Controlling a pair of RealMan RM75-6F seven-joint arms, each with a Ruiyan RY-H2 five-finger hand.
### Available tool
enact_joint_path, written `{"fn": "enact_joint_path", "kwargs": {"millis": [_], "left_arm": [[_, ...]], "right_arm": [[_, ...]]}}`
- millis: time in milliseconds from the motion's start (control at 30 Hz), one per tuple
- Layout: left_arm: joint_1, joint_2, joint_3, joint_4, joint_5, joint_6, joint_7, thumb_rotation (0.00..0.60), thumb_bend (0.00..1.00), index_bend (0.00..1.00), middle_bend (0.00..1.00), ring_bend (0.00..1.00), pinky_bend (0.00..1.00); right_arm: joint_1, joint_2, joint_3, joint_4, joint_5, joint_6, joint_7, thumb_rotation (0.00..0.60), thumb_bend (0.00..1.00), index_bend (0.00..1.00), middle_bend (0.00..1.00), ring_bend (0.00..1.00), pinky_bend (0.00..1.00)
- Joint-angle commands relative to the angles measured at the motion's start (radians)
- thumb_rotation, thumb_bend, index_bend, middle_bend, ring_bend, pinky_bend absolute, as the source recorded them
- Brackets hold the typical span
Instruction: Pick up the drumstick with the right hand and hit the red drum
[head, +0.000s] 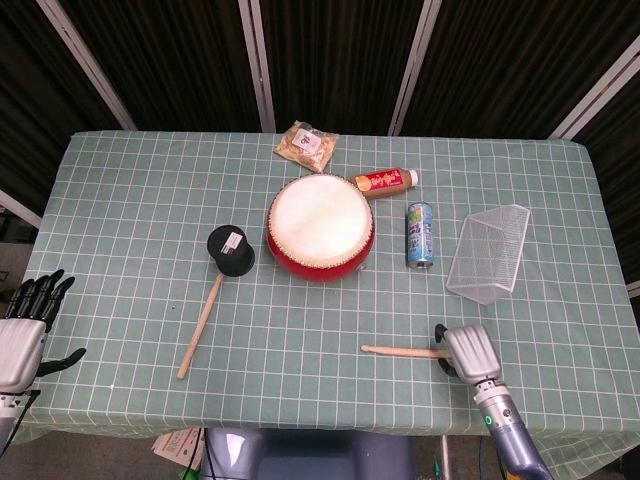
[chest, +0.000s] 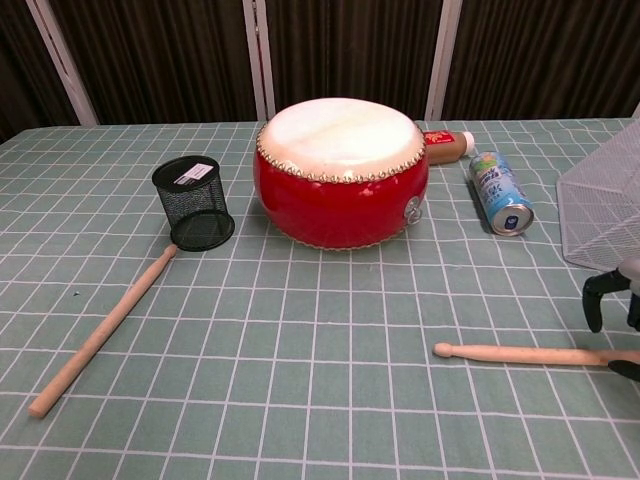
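Two drumsticks (head: 404, 351) (head: 200, 325), one red drum (head: 319, 227) (right hand (head: 468, 352) over one stick's butt, grip unclear).

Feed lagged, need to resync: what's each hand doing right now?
Left hand: open, holding nothing, at the table's left edge.
Right hand: over the drumstick handle end; cannot tell whether it grips it.

Open cloth between our right hand and the drum

From our right hand (head: 470, 352) leftward and forward to the red drum (head: 320, 227) we see bare table (head: 300, 320); straight ahead sit the wire basket (head: 488, 254) and lying can (head: 420, 235).
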Motion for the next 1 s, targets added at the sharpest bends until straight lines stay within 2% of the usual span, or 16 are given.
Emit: {"fn": "enact_joint_path", "kwargs": {"millis": [33,267,833,933,1000], "left_arm": [[-0.001,0.000,0.000,-0.002,0.000,-0.001,0.001,0.600,0.00,0.00,0.00,0.00,0.01],[-0.001,0.000,-0.001,-0.002,-0.001,-0.001,0.001,0.600,0.00,0.00,0.00,0.00,0.01],[-0.001,0.001,0.000,-0.001,-0.001,-0.002,-0.004,0.600,0.00,0.00,0.00,0.00,0.01],[-0.001,0.000,0.000,-0.002,-0.001,-0.002,-0.002,0.600,0.00,0.00,0.00,0.00,0.01],[-0.001,0.001,-0.001,-0.004,-0.002,-0.003,-0.002,0.600,0.00,0.00,0.00,0.00,0.01]], "right_arm": [[0.002,-0.013,-0.005,0.013,0.005,-0.002,-0.001,0.600,0.30,0.50,1.00,1.00,1.00],[0.007,-0.030,-0.005,0.028,0.016,0.001,-0.001,0.600,0.30,0.50,1.00,1.00,1.00],[0.014,-0.042,-0.018,0.042,0.071,-0.017,-0.048,0.600,0.39,0.51,1.00,1.00,1.00],[0.015,-0.043,-0.020,0.043,0.072,-0.016,-0.048,0.600,0.44,0.55,1.00,1.00,1.00],[0.015,-0.043,-0.022,0.042,0.069,-0.013,-0.043,0.600,0.52,0.60,1.00,1.00,1.00]]}}
